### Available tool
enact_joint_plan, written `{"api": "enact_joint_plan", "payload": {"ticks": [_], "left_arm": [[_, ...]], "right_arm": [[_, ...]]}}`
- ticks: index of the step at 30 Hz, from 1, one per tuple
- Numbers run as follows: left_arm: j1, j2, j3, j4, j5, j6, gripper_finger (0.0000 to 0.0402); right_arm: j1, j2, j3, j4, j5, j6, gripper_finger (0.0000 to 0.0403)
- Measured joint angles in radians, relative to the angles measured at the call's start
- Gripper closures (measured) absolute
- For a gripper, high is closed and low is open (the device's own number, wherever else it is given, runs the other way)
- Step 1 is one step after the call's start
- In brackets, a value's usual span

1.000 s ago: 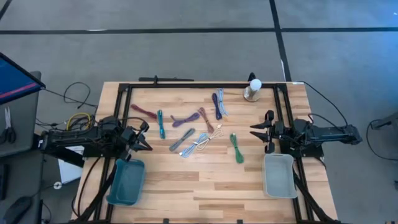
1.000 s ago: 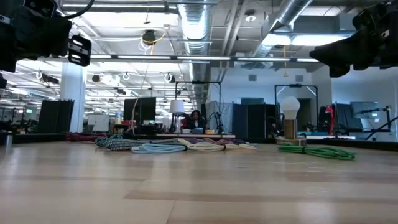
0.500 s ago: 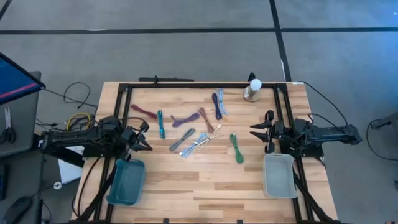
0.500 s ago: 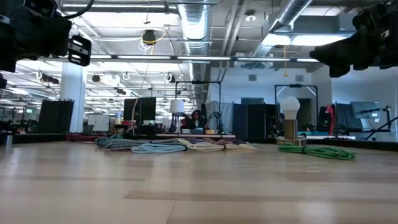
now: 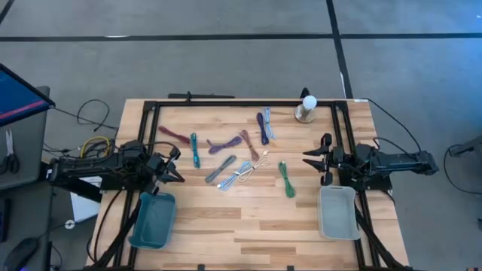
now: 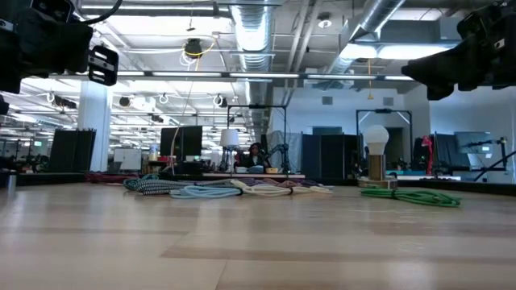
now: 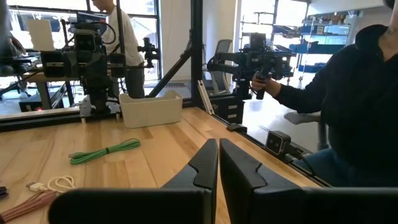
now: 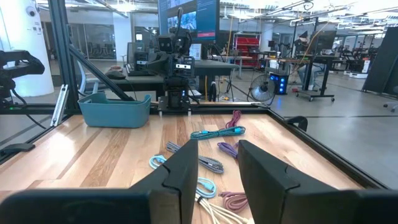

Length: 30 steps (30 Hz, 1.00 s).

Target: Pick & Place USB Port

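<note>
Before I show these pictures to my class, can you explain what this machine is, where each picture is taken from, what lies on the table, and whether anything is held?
It is a robot with two dark arms at a wooden table. One camera looks straight down, one sits at table height, and one rides on each wrist. The left end effector is shut and empty, above the teal bin. The right end effector is part open and empty, near the grey bin. Coloured cables lie between them, the green cable nearest the right arm. A lamp stands at the far edge. Nothing is held.

cables: coiled bundles, several colours | lying flat, scattered mid-desk | green cable apart, nearest grey bin | teal bin opposite
</note>
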Motion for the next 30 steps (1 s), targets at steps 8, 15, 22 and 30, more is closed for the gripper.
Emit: {"api": "enact_joint_plan", "payload": {"ticks": [8, 15, 22, 30], "left_arm": [[0.0, 0.0, 0.0, 0.0, 0.0, 0.0, 0.0385], [0.0, 0.0, 0.0, 0.0, 0.0, 0.0, 0.0385], [0.0, 0.0, 0.0, 0.0, 0.0, 0.0, 0.0385], [0.0, 0.0, 0.0, 0.0, 0.0, 0.0, 0.0385]], "right_arm": [[0.003, 0.0, 0.0, 0.0, 0.0, 0.076, 0.0295], [-0.001, 0.0, 0.0, 0.0, 0.0, 0.103, 0.0295], [-0.001, 0.0, 0.0, 0.0, 0.0, 0.105, 0.0295], [-0.001, 0.0, 0.0, 0.0, 0.0, 0.105, 0.0295]]}}
